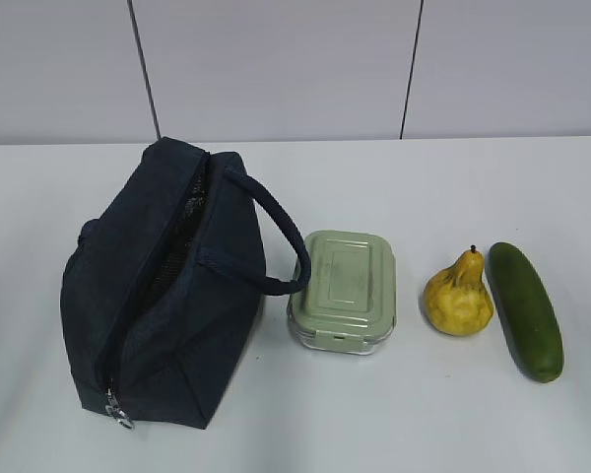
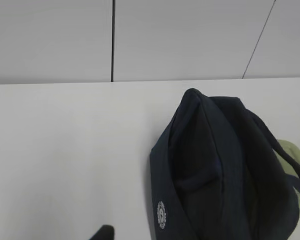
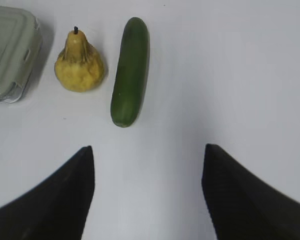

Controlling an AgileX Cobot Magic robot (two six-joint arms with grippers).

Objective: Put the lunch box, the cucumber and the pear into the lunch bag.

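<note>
Nearest the lens in the right wrist view we see the right gripper (image 3: 147, 192): two dark matte fingers (image 3: 55, 202) spread wide, nothing between them, hanging over bare white table (image 3: 230, 75). Beyond the fingers: the cucumber (image 3: 130, 71), smooth, dark green, long with rounded ends, lying on the table. Just beside it on its left, the pear (image 3: 79, 64), bumpy yellow skin, narrow neck, short dark stem, not clearly touching the cucumber. Further left, the lunch box (image 3: 10, 50): pale green flat lid, rounded corners, clear base, near the pear but apart.

Left gripper (image 2: 104, 232): we only get a dark sliver at the bottom edge of the left wrist view, but its fingers stand apart, though we cannot tell how wide.

The lunch bag (image 1: 163, 291) is boxy dark navy fabric, sitting on the table left of the lunch box, zipper open along the top, metal ring pull (image 1: 121, 414) at the near end. One thick looped handle (image 1: 276, 236) droops onto the lunch box edge.
</note>
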